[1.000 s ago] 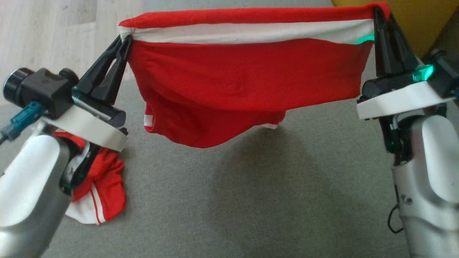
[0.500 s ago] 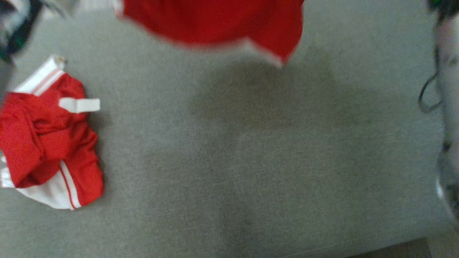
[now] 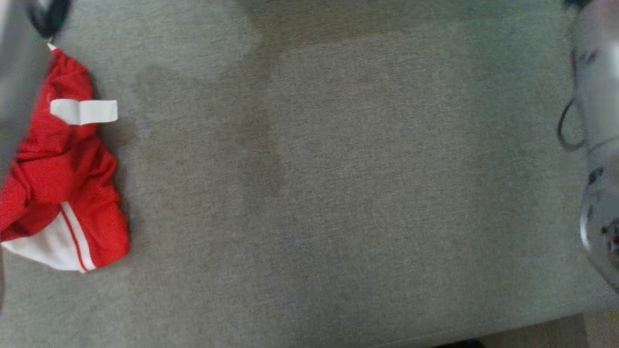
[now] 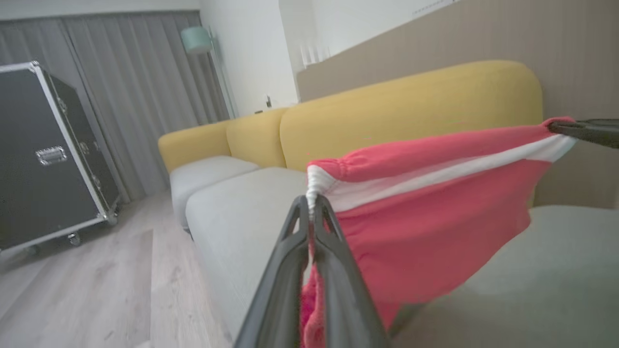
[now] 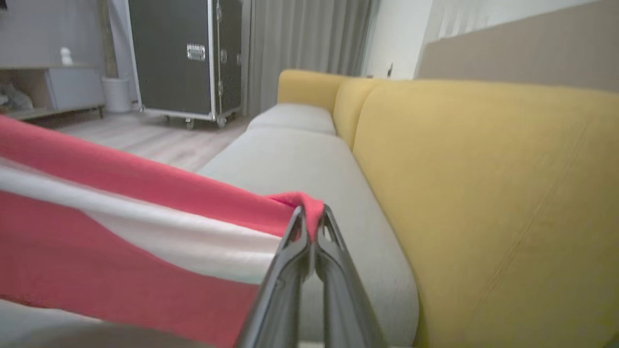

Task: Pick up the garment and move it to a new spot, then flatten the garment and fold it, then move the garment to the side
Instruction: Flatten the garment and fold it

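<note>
The garment (image 4: 425, 227) is red with a white band under its gathered top hem. It hangs stretched between both grippers above the grey sofa seat (image 4: 232, 208). In the left wrist view my left gripper (image 4: 309, 205) is shut on one top corner, and the right gripper's dark fingers (image 4: 585, 131) pinch the far corner. In the right wrist view my right gripper (image 5: 309, 217) is shut on the red hem corner, with the garment (image 5: 121, 232) running off to the left. The head view has blurred forearms at its left (image 3: 19, 92) and right (image 3: 599, 145) edges.
A second red and white garment (image 3: 58, 183) lies crumpled on the grey seat (image 3: 338, 193) at the left. The seat's front edge runs along the bottom right. A yellow backrest (image 5: 483, 193) stands behind the seat, and a black wheeled case (image 4: 43, 154) stands on the wooden floor.
The head camera has tilted down, so the held garment and both grippers have slid out of the top of its picture. The crumpled garment on the seat lies as before.
</note>
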You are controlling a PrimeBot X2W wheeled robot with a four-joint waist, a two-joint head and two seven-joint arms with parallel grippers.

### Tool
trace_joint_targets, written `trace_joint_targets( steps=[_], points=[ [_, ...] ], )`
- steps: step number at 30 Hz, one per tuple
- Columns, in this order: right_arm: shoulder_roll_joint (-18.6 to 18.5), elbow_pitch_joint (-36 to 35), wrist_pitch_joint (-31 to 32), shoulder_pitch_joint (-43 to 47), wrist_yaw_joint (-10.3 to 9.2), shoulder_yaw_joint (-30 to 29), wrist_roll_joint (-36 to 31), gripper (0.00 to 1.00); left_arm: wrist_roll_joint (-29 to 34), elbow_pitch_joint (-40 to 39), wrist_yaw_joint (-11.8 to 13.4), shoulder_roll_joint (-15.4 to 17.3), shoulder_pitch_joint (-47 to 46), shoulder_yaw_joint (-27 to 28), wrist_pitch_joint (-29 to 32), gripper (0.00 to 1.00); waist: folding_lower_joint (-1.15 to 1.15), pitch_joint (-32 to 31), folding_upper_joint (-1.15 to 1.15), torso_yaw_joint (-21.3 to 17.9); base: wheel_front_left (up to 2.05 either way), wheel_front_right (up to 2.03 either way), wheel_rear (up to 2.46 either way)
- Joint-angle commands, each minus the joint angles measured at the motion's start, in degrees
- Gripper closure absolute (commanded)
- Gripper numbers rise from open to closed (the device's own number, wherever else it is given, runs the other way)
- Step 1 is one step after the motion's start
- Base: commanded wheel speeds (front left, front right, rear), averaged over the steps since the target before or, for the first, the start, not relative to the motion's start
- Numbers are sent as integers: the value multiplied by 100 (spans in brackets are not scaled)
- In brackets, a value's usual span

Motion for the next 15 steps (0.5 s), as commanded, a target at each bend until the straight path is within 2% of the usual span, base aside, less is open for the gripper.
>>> trace_joint_targets(
  steps=[1,4,8,15],
  points=[
    [33,73,-48,108,-5,109,-46,100,-132,-64,14,212,14,-2,-72,100,-1,-14,0,61,0,0,0],
    [5,595,-36,384,-5,437,-45,100,-235,-122,14,232,488,-429,-107,100,-1,-116,0,127,0,0,0],
    [-16,1187,139,714,-5,1043,162,100,-365,-470,14,375,1212,-709,-112,100,-1,-344,0,188,0,0,0],
    [-170,1459,688,1496,-5,2405,919,100,-532,-978,14,701,2397,-1223,-114,100,-1,-937,0,235,0,0,0]
  ],
)
